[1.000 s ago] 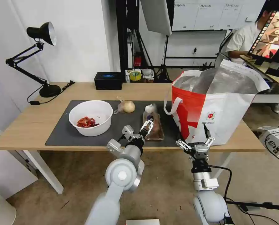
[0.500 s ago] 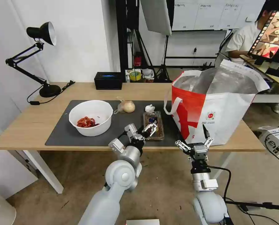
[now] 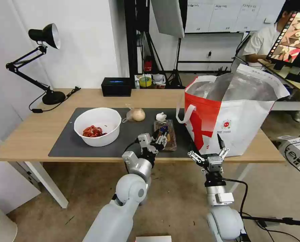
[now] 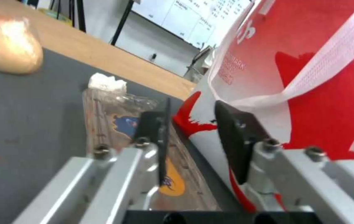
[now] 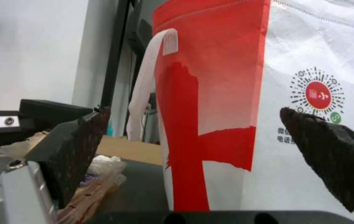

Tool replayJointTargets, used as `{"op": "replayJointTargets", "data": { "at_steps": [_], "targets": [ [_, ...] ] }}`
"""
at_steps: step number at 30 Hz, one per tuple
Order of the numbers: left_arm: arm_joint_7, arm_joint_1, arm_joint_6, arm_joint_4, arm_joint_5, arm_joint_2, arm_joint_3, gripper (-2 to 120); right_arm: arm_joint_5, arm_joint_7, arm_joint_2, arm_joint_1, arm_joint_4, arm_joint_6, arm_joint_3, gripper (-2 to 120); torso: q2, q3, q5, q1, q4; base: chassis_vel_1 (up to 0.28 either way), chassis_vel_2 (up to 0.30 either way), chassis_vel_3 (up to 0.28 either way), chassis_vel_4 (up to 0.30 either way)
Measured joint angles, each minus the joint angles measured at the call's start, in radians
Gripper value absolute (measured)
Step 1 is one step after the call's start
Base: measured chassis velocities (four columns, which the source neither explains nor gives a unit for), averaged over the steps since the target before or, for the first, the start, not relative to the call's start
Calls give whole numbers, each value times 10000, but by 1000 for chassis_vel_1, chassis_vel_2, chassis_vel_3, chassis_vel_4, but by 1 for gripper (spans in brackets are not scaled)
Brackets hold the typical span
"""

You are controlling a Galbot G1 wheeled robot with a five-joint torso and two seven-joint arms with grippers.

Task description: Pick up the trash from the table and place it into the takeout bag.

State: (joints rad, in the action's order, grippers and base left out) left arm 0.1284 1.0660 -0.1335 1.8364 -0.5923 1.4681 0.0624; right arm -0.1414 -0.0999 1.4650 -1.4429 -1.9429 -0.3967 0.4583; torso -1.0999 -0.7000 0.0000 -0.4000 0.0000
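1. Probably the clear hinged box (image 3: 164, 134) is light, thin-walled and slippery (squeezed hard, it would buckle); its long side rims look like the best hold.
2. It lies on the dark mat (image 3: 66, 141) just beside the takeout bag (image 3: 237, 127).
3. The left tool (image 3: 158, 142) hovers at its near end, fingers parted, empty.
4. The right tool (image 3: 209, 155) is wide open by the worktop (image 3: 29, 134) edge, leaving little room bagside.

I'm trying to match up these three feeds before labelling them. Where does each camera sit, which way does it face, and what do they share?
Head view: on the robot's head, looking forward and down over the table; both arms, left pincer and right pincer show.
Left wrist view: behind the closing left pincer, facing the clear plastic box and takeout bag.
Right wrist view: behind the open right pincer, facing the bag's logo side.
Shared: all three show bag and box.
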Motion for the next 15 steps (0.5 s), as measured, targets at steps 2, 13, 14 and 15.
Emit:
{"op": "replayJointTargets", "data": {
  "at_steps": [2, 13, 14, 15],
  "targets": [
    [-151, -6, -69, -37, 424, -29, 64, 15, 8, 0, -22, 38, 21, -7, -21, 100, 0, 0, 0, 0, 0, 0, 0, 0, 0],
    [-1005, 22, -496, -113, 1410, -194, 110, 0, 51, 1, -47, 192, 85, -17, -26, 100, -2, 0, 0, 0, 0, 0, 0, 0, 0],
    [-1005, 22, -496, -113, 1410, -194, 110, 0, 51, 1, -47, 192, 85, -17, -26, 100, -2, 0, 0, 0, 0, 0, 0, 0, 0],
    [-1046, 21, -557, -137, 1424, -195, 110, 0, 56, 1, -53, 212, 93, -17, -27, 100, -1, 0, 0, 0, 0, 0, 0, 0, 0]
  ]
}}
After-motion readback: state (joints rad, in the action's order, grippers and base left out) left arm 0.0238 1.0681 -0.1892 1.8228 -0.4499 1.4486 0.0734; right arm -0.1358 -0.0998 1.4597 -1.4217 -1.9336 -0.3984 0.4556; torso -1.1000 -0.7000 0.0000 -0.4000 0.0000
